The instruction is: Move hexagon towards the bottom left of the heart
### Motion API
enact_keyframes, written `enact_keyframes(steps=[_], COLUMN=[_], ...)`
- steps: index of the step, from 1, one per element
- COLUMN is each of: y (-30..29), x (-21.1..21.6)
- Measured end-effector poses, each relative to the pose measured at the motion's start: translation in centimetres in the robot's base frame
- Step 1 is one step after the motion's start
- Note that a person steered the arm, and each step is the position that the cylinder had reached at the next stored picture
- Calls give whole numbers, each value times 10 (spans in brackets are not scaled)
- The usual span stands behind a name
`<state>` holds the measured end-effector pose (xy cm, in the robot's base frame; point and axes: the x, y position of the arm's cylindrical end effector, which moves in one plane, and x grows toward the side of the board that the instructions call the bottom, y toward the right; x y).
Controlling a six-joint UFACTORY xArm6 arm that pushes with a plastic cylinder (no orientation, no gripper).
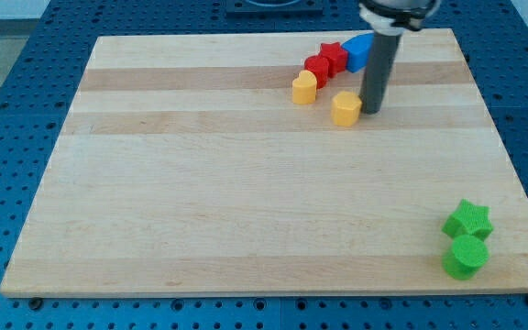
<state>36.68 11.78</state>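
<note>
A yellow hexagon block (346, 107) lies in the upper middle of the wooden board (246, 202). A yellow heart block (304, 87) lies a little to its upper left, with a small gap between them. My tip (370, 112) stands right at the hexagon's right side, touching it or nearly so. The dark rod rises from there toward the view's top.
A red round block (316, 67), a red star (334, 57) and a blue block (359, 50), partly hidden behind the rod, form a row just above the heart. A green star (468, 221) and a green round block (466, 258) sit at the board's bottom right corner.
</note>
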Motion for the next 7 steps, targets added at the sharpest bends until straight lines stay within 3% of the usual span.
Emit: enact_keyframes(steps=[2,6,7], y=[-10,-80,-67], x=[38,14,17])
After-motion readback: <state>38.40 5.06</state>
